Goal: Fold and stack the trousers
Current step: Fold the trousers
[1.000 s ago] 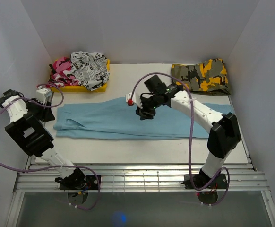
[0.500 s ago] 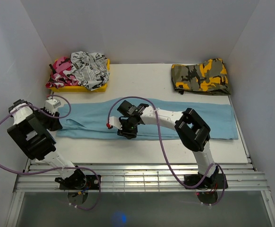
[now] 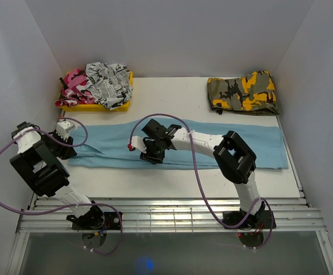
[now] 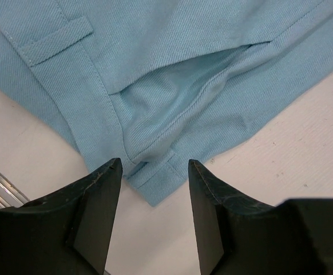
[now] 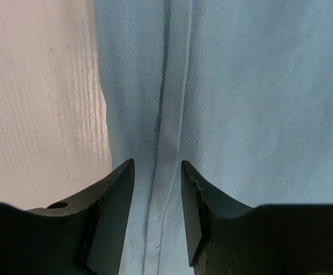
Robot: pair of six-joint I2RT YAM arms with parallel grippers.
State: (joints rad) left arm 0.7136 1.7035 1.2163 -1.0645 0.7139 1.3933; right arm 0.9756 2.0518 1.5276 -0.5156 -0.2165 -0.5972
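Plainly, left gripper (image 4: 155, 167) gapes wide, right gripper (image 5: 157, 167) narrowly, over trousers (image 3: 106, 148); fingertip contact hidden.

The light-blue trousers (image 3: 178, 146) lie flat across the table, apparently folded lengthwise, waistband at left.

The right hand (image 5: 156, 167), jaws apart, straddles the trousers (image 5: 246, 86) seam.

The trousers (image 3: 224, 146) are spread left to right across the middle of the table (image 3: 172, 94). A tray (image 3: 122, 105) heaped with clothes (image 3: 100, 80) is set behind their left end, and a folded garment (image 3: 244, 91) behind their right end. The left gripper (image 3: 66, 150) is placed at their left end, the right gripper (image 3: 151, 156) over their near edge.
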